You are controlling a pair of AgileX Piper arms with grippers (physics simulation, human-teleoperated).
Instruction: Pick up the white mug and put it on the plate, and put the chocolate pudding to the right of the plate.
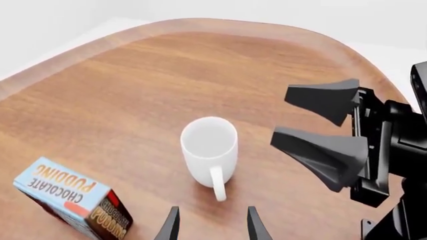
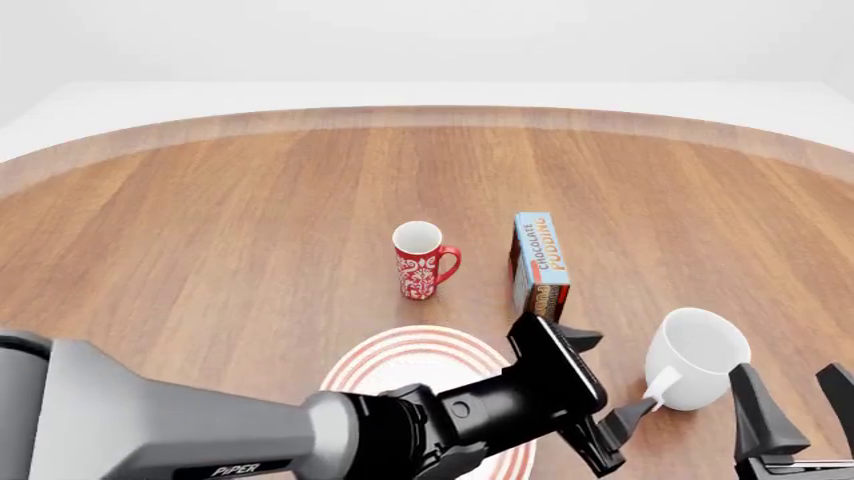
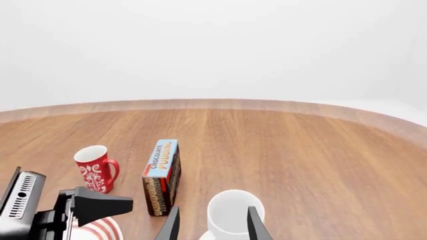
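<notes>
The white mug stands upright on the table, to the right of the plate, with its handle towards the near left. My left gripper reaches across the plate; it is open and empty, with its fingers either side of the handle, just short of the mug. In the left wrist view the mug sits beyond that gripper. My right gripper is open and empty, just in front of the mug. The chocolate pudding stands on end behind the plate's right side.
A red patterned mug stands behind the plate, left of the pudding. The round wooden table's edge curves across the back. The right gripper shows beside the mug in the left wrist view.
</notes>
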